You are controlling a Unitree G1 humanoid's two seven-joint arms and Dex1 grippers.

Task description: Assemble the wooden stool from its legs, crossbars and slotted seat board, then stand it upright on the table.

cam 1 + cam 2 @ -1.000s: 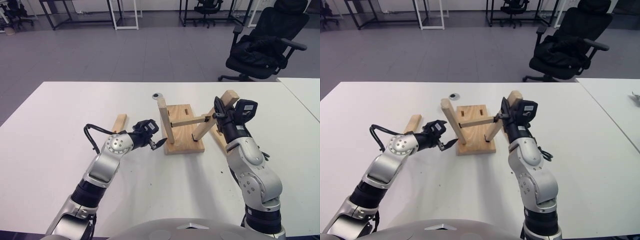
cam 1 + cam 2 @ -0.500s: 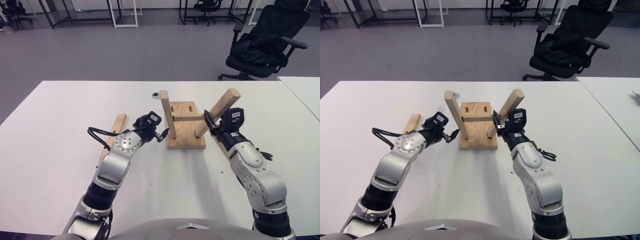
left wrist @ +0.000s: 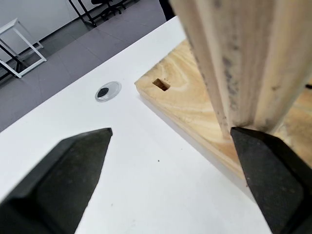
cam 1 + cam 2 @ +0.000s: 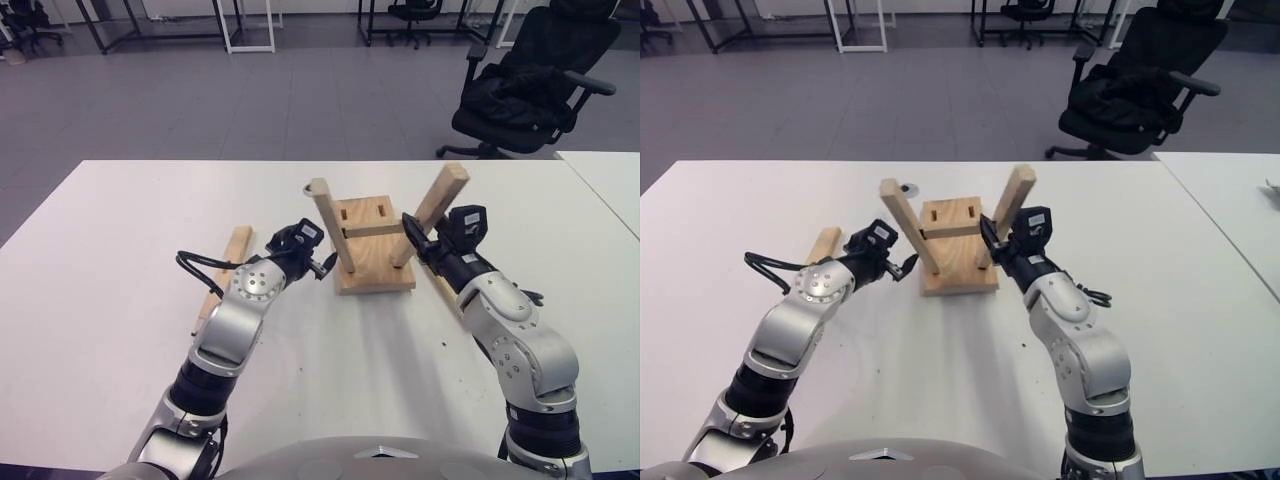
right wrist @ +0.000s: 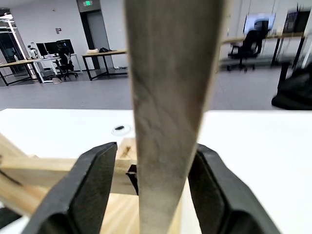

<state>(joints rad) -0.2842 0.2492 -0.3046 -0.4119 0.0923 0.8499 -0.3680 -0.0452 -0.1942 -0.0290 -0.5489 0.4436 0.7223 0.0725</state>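
No legible writing is present; the pale label on each gripper housing carries print too small to read. The seat board (image 4: 376, 272) lies flat on the table (image 4: 120, 230), slotted face up, long axis running away from the robot. Two legs stand in it. The left leg (image 4: 333, 225) tilts with its top toward the robot's left; the right leg (image 4: 436, 203) tilts with its top toward the right. The crossbar (image 4: 372, 230) spans between them, roughly level, left to right. The right gripper (image 4: 412, 240) is loosened around the right leg about halfway up, one finger on each side. The left gripper (image 4: 327, 266) is spread wide, holding nothing, just beside the foot of the left leg at the board's left edge. A loose leg (image 4: 238, 244) lies flat on the table to the left.
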